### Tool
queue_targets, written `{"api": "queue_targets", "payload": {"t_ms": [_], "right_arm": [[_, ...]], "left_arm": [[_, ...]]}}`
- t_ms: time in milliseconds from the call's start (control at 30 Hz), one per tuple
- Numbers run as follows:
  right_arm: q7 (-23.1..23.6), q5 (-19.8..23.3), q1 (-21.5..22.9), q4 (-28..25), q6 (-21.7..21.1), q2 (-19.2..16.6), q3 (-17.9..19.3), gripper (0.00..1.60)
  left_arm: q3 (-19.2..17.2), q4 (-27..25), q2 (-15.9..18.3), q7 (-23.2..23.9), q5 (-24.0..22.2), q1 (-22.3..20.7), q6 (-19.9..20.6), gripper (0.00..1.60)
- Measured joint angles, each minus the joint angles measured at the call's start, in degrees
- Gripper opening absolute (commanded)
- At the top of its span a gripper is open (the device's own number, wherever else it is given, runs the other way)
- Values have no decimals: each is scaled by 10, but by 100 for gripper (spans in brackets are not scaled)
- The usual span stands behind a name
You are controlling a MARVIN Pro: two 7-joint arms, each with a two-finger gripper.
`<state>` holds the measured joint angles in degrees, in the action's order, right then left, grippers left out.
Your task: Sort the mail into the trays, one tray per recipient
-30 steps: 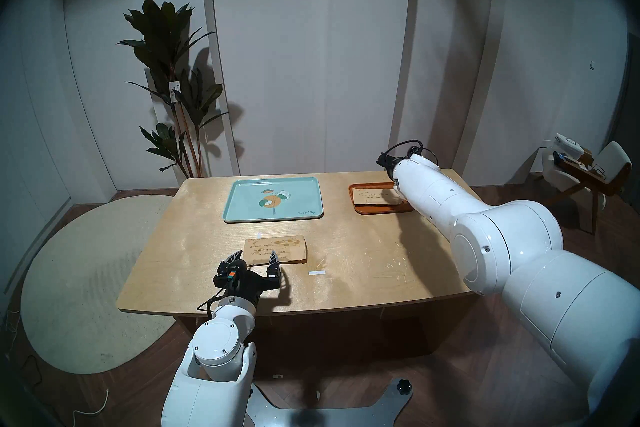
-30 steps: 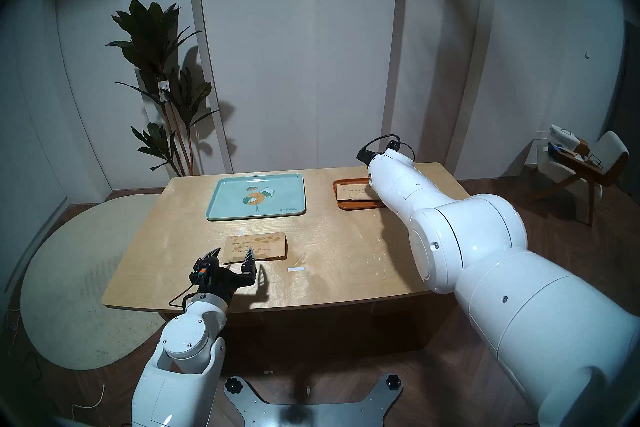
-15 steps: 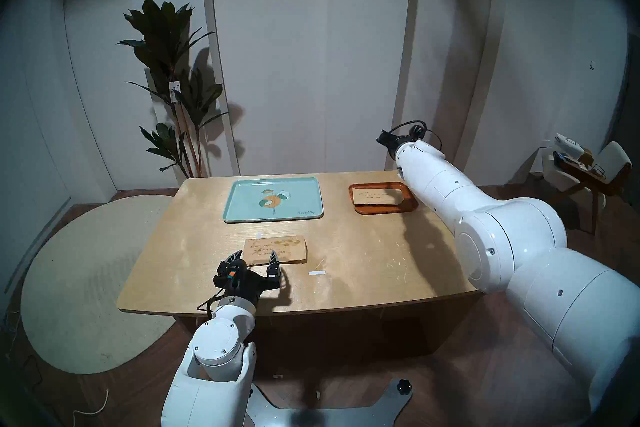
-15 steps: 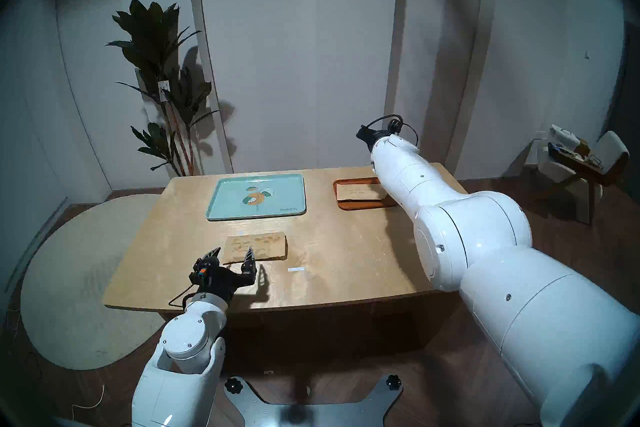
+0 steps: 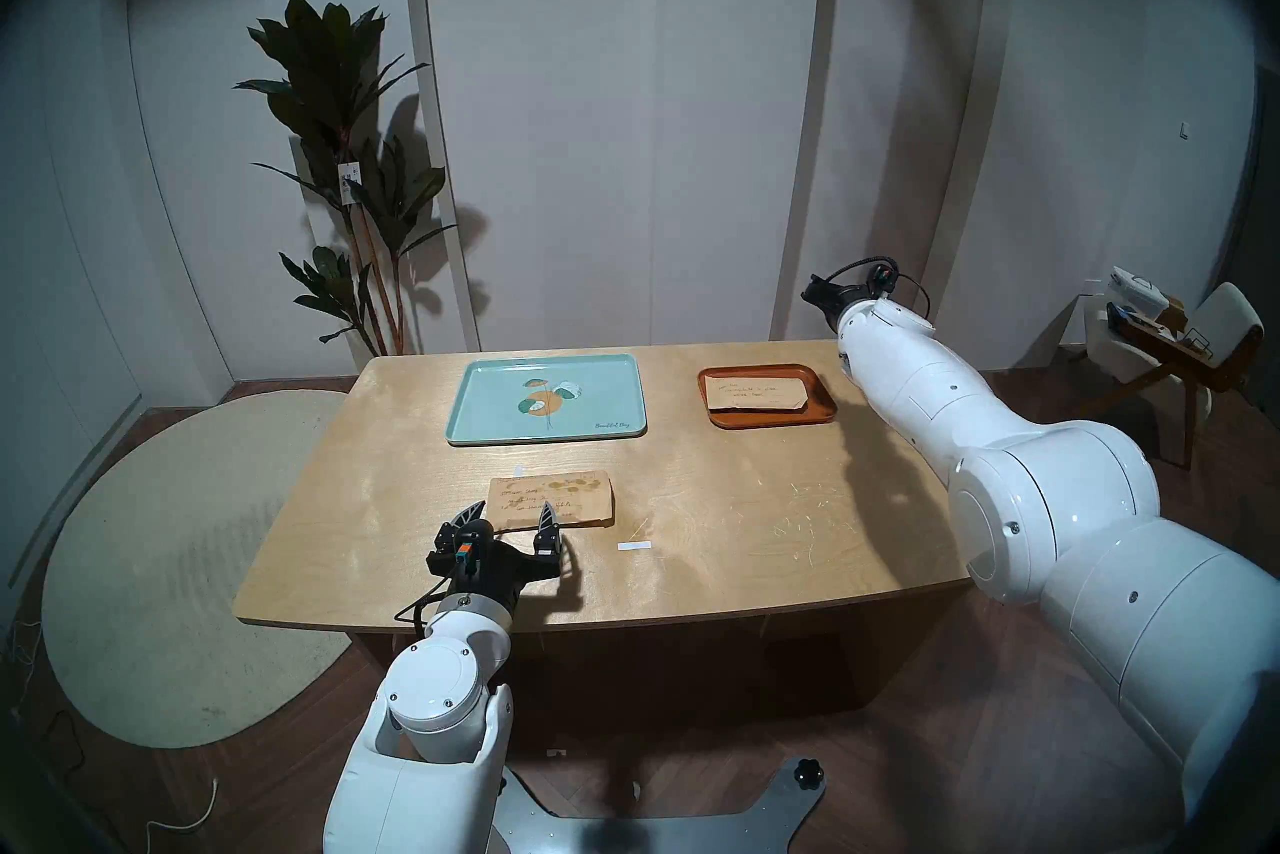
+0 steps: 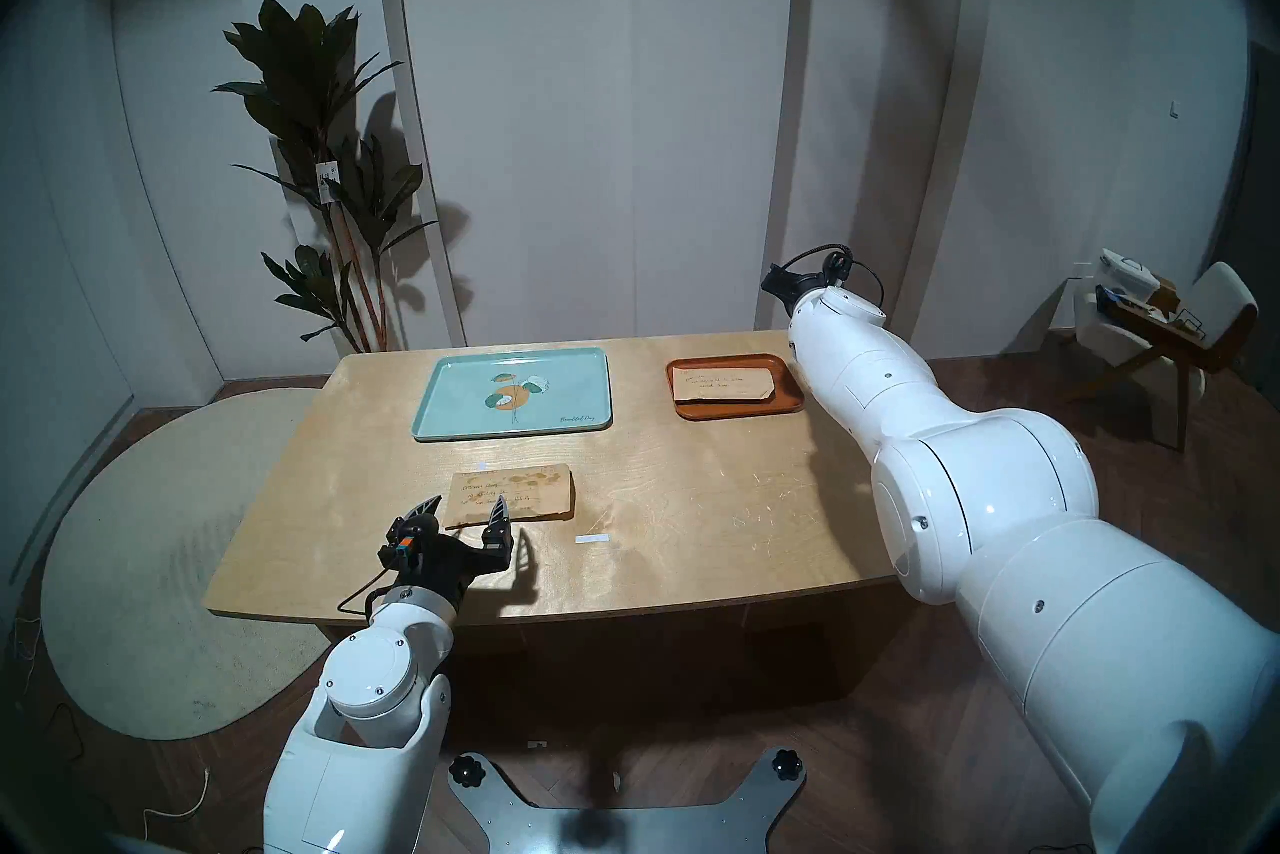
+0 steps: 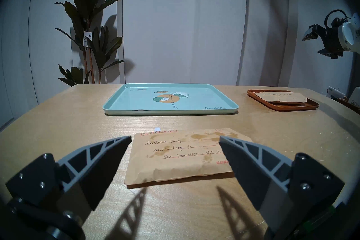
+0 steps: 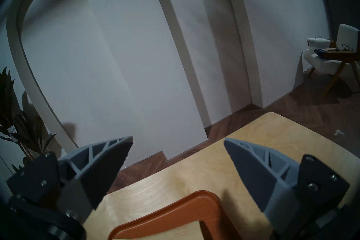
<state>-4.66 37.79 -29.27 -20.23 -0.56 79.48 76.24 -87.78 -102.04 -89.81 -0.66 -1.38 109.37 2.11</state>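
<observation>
The wooden table (image 5: pixel 727 499) carries everything. At 12 o'clock on it sits the teal tray (image 5: pixel 485 416), printed with leaves and an orange circle, holding nothing. At 2 o'clock the smaller orange tray (image 5: pixel 821 409) holds the plain envelope (image 5: pixel 755 394), tan with dark handwriting. Near 6 o'clock the stained envelope (image 7: pixel 181 157) lies flat on the table, brown blotches along its top, addressed by hand. The left gripper (image 7: pixel 175 139) hovers just before it, jaws spread wide and grasping nothing. The right gripper (image 8: pixel 178 141), likewise released, hangs over the orange tray's far corner. A white strip (image 5: pixel 635 546) lies at 5 o'clock of the stained envelope.
</observation>
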Motion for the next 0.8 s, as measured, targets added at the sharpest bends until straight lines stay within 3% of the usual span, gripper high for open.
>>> {"api": "queue_targets", "payload": {"t_ms": [800], "right_arm": [[35,-42,-113,-26,1,5,-58,160]], "left_arm": [[0,8,0,0,0,0,0,160]]}}
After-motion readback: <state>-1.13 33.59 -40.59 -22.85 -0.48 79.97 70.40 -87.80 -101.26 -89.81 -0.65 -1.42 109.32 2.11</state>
